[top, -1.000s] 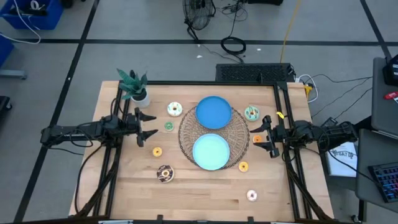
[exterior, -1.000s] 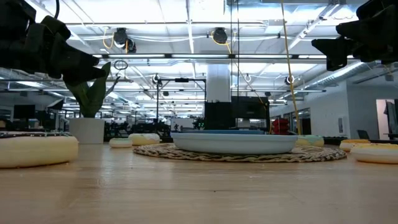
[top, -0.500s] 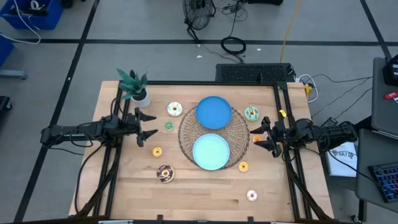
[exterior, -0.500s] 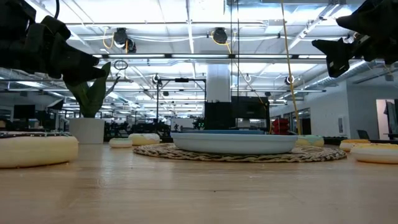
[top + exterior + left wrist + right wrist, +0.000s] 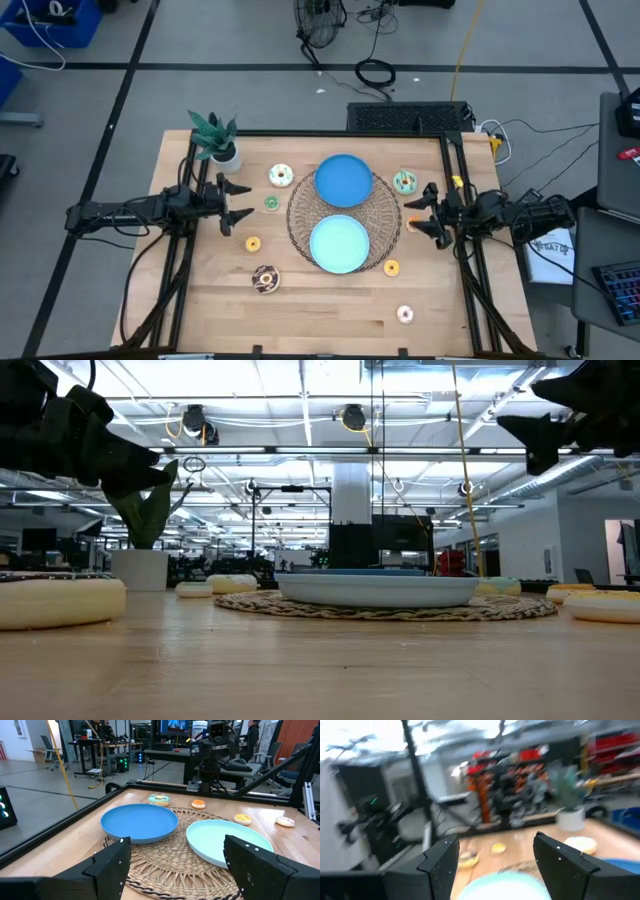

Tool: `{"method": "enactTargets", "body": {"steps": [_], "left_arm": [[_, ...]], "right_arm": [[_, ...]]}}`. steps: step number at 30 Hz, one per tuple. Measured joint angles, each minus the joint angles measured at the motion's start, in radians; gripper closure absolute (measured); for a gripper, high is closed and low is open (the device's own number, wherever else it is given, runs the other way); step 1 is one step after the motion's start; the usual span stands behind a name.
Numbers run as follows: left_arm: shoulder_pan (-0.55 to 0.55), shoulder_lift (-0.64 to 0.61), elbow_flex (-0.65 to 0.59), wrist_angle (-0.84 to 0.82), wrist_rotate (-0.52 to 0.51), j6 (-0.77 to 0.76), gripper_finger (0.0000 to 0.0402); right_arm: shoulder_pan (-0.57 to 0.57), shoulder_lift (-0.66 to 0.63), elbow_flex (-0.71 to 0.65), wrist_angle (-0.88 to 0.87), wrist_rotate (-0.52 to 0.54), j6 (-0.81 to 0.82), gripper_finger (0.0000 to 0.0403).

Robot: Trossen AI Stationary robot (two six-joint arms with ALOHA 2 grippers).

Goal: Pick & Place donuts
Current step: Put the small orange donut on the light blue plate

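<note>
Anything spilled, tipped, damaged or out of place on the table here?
Nothing stands out. Both blue plates sit flat on the woven mat, empty; the donuts lie flat, scattered around the mat; the potted plant stands upright. The left gripper and right gripper are open, holding nothing.

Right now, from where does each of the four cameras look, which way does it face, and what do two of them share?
High view: above the table, looking straight down; both arms show, left gripper and right gripper.
Low view: at table-top height, looking level over the woven mat; both arms hang above.
Left wrist view: on the left arm, facing the dark blue plate and light blue plate; its open jaws show.
Right wrist view: on the right arm, facing the potted plant; open jaws show.
Shared: both wrist views show the light blue plate.
</note>
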Motion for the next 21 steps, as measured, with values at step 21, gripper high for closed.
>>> {"method": "enactTargets", "body": {"steps": [21], "left_arm": [[0.000,0.000,0.000,0.005,0.000,0.000,0.0091]], "right_arm": [[-0.031,0.938,0.568,-1.069,0.236,0.435,0.0165]]}}
